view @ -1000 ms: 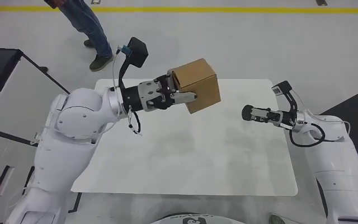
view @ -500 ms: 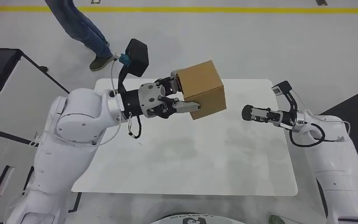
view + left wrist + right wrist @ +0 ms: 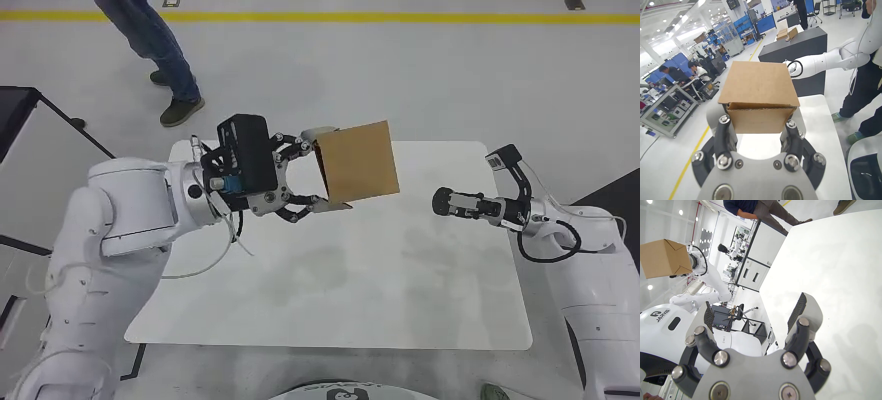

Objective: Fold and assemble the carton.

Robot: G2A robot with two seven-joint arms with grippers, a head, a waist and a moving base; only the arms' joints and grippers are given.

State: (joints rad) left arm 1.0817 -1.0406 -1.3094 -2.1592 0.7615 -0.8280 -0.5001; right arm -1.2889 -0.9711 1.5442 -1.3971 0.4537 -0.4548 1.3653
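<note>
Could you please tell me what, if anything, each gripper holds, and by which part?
The left gripper clamps the carton by opposite side walls at one end; the right gripper holds nothing.

My top cam sits above the arms, looking down on the table (image 3: pixel 400 290) at mid range; carton (image 3: pixel 358 160) upper centre of frame. L wrist cam rides right behind the left gripper (image 3: pixel 758 123), facing along its fingers, carton v. close. R wrist cam, behind the right gripper (image 3: pixel 753 313), sees it far off. All 3 share carton + table.
</note>
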